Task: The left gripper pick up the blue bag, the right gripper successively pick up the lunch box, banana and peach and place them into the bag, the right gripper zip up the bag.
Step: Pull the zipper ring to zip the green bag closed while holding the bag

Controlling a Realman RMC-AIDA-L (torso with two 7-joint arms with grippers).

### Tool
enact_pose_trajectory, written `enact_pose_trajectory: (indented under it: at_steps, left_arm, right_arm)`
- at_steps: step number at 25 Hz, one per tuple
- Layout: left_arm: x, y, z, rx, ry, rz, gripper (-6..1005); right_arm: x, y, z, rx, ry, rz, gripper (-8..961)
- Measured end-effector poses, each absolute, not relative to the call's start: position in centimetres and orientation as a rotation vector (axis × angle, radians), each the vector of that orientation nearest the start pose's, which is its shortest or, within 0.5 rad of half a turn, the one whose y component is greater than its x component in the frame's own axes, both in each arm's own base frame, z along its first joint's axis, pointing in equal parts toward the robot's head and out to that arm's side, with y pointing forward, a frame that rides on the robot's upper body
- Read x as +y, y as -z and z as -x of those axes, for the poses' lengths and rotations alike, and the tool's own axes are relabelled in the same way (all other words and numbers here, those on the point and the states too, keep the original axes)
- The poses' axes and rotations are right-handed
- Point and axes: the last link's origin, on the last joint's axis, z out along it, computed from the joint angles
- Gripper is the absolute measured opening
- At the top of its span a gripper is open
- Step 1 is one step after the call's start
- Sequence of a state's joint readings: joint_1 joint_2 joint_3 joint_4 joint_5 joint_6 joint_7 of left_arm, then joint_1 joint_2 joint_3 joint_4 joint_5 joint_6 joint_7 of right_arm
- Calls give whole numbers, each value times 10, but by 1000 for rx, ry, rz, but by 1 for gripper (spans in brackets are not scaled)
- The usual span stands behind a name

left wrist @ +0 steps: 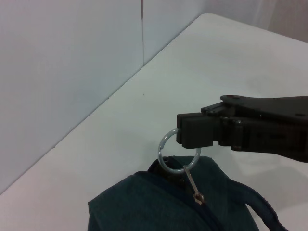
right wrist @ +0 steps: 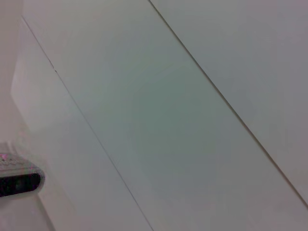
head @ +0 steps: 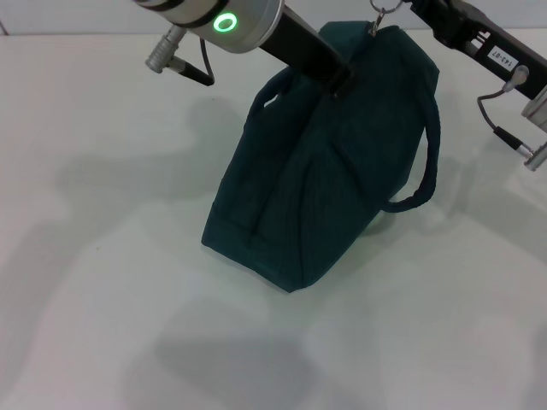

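The left hand is buried at the blue bag top, steadying it upright on the white surface; its grip is hidden. The right hand pinches the zip ring, apparently closing the zipper.

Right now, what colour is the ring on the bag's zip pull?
Silver, plain metal. The ring on the blue bag shows best in the left wrist view.

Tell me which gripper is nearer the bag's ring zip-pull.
Right. The right gripper has its fingers shut on the ring zip-pull at the top of the blue bag. The left gripper grips the bag's top edge, a little away from the ring.
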State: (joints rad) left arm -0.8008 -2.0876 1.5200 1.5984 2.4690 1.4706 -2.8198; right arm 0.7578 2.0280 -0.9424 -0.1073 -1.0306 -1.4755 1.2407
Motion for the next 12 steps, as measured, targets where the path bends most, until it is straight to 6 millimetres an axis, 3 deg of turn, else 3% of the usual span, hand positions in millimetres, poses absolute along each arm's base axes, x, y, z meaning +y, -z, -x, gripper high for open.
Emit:
enact_pose_trajectory:
  at_steps: [6, 12]
  left_arm:
    - [356, 0, 25, -578, -60, 2661, 85]
    - [348, -10, 24, -536, -17, 2647, 84]
  right_arm:
    - [388, 4, -194, 839, -1519, 2168, 75]
    - [392, 0, -215, 893, -1429, 2081, 77]
